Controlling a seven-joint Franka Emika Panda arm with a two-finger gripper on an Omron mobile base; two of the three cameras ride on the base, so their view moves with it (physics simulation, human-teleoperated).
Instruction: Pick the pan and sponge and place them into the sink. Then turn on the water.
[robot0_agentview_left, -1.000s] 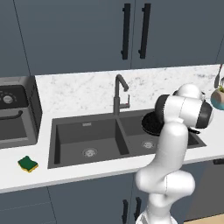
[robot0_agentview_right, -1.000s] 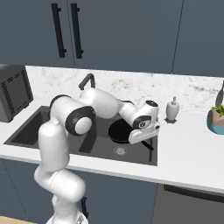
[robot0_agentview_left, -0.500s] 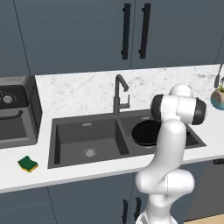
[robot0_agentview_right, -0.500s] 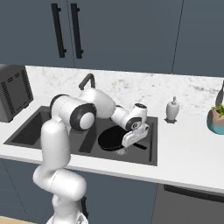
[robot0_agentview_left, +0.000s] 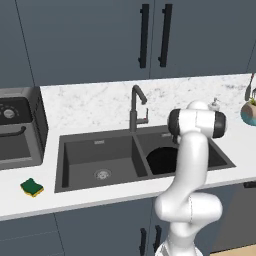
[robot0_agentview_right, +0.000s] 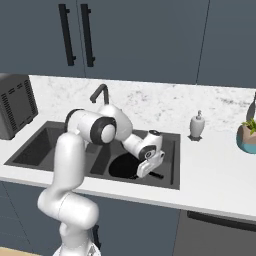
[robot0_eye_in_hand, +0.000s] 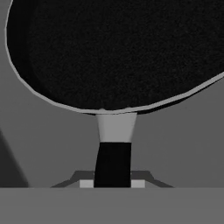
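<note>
A: Nearest to us, on the white bench (robot0_agentview_left: 75, 200) at the near left, we see the small rectangular sponge, green on top and yellow below (robot0_agentview_left: 32, 187), lying well apart from the arm.

B: So the sponge step is not yet done. And the pan?

A: We judge the pan step is in hand. The round, shallow, black pan (robot0_agentview_right: 125, 166) with a light grey rim sits low in the right basin of the dark grey rectangular double-basin sink (robot0_agentview_left: 82, 165), and the fingers (robot0_eye_in_hand: 112, 185) are closed narrow on its handle, as the hand view shows with the dark handle running straight up from between them to the pan's rim.

B: Is the pan resting on the basin floor?

A: We cannot tell whether it touches or hangs just above.

B: Then what does the next move call for?

A: We think letting go of the handle once the pan is settled, lifting clear of the basin wall, then reaching across to the near left for the sponge.

B: And farther back?

A: The tall dark gooseneck tap (robot0_agentview_left: 137, 106) stands behind the divider between the basins, untouched; the water comes last.
</note>
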